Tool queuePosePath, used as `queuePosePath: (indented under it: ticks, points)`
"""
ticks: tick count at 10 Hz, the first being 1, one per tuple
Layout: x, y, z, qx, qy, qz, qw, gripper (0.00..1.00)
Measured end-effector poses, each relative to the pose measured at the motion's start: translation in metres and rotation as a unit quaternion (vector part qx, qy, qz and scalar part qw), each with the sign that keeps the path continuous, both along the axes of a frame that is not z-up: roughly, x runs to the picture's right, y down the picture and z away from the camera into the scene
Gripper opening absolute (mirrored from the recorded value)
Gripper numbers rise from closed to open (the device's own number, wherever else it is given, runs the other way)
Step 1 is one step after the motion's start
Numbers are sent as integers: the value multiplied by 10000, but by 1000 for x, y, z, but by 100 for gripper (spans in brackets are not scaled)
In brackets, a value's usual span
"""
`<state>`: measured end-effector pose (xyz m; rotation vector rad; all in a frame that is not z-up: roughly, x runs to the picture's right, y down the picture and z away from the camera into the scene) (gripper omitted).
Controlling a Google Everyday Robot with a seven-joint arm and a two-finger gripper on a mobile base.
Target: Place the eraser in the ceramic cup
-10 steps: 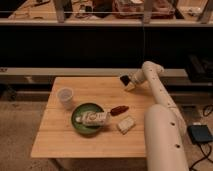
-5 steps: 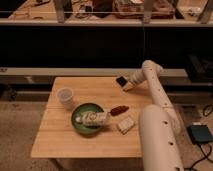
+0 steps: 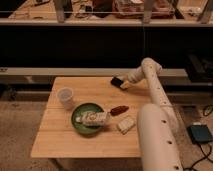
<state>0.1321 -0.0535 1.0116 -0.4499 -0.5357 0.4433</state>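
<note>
Gap between the ceramic cup point(image 3: 65, 96) and the eraser point(image 3: 118, 82) has shrunk a little: over the last second the gripper point(image 3: 121, 82) has slid left along the back of the desk point(image 3: 55, 142), and the black block went with it. So the jaws read as clamped on the eraser, since it tracks the gripper tip instead of staying put. My read: pick done, transport just started, most of the travel to the cup is left. Sweep of the rest: the cup sits upright near the left edge, mouth open, nothing in it that I can see. Just right of it and nearer the front is a dark green bowl point(image 3: 76, 116) with a pale packet point(image 3: 95, 118) lying in it. Then a red-brown oblong item point(image 3: 118, 110), then a pale whitish block point(image 3: 126, 124) toward the front. None of them have moved. The arm point(image 3: 155, 100) comes in from the right. A straight run along the back looks free; the bowl is the nearest thing to the cup, so I'd watch that side on the drop.
</note>
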Motion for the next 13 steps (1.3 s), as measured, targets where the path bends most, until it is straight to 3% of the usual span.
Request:
queuePosePath:
  ticks: [1,3,4,6,8,9,11,13]
  points:
    - [-14,-11,-16,165,-266,-128,9994,12]
    - [-39,-28,-53,477,-803,-373,9949,12]
    - [-54,-33,-76,619,-1119,-502,9905,12]
    - [-80,-36,-127,873,-1684,-818,9784,12]
    - [-105,-25,-172,1008,-2175,-1142,9641,12]
    - [-124,-11,-200,1050,-2487,-1415,9524,12]
    - [-152,8,-227,1068,-2806,-1778,9372,12]
    - [-182,25,-241,1049,-2995,-2094,9249,12]
